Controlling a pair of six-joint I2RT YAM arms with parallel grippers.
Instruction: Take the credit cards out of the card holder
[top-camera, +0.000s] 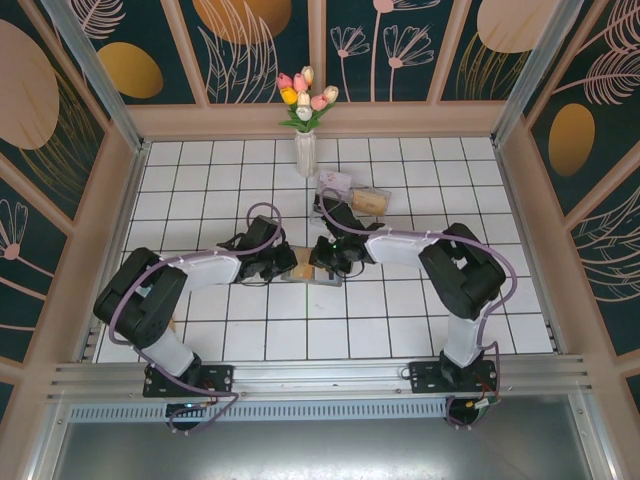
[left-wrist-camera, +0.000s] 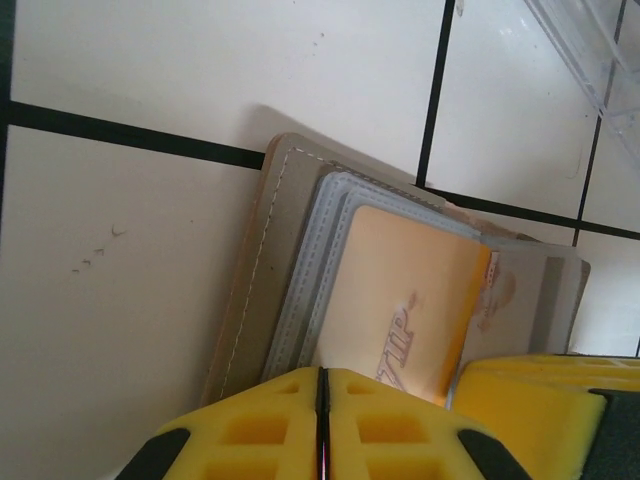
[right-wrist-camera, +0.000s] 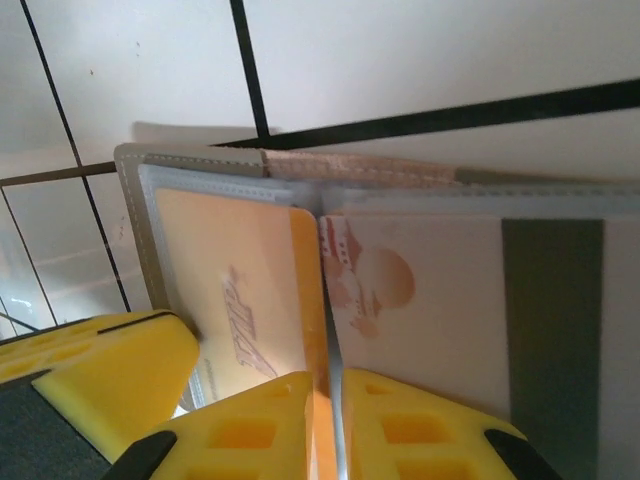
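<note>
Your two arms meet at the middle of the tiled table (top-camera: 200, 180), and from above their wrists cover most of the card holder (left-wrist-camera: 250, 300), so look to the wrist cameras for it. It lies open and flat on the white tiles, across a dark grout line, tan outer skin with pale stitching and grey-blue sleeves inside.

Around it: a clear tray (top-camera: 350, 190) sits near the holder on the far side, with a tan object (top-camera: 372, 200) in it, and its transparent rim cuts the upper right corner of your left wrist view. Behind that a white vase (top-camera: 305, 152) of tulips (top-camera: 305, 95) stands by the back wall. Neither touches the holder.

Two credit cards show in the sleeves. The yellow card (left-wrist-camera: 400, 290) carries slanted script reading "VIP". Beside it the pale card (right-wrist-camera: 420, 300) bears a reddish-brown emblem and a grey band; its small print is too blurred to read.

Your left gripper (left-wrist-camera: 322, 420) has its yellow pads pressed flat together over the near edge of the yellow card. Your right gripper (right-wrist-camera: 335, 430) is nearly closed at the holder's centre, where a thin edge between the two cards runs into the seam. It looks pinched there, though the view is too close to be sure. One of its fingers hides the pale card's lower corner from your left wrist camera.
</note>
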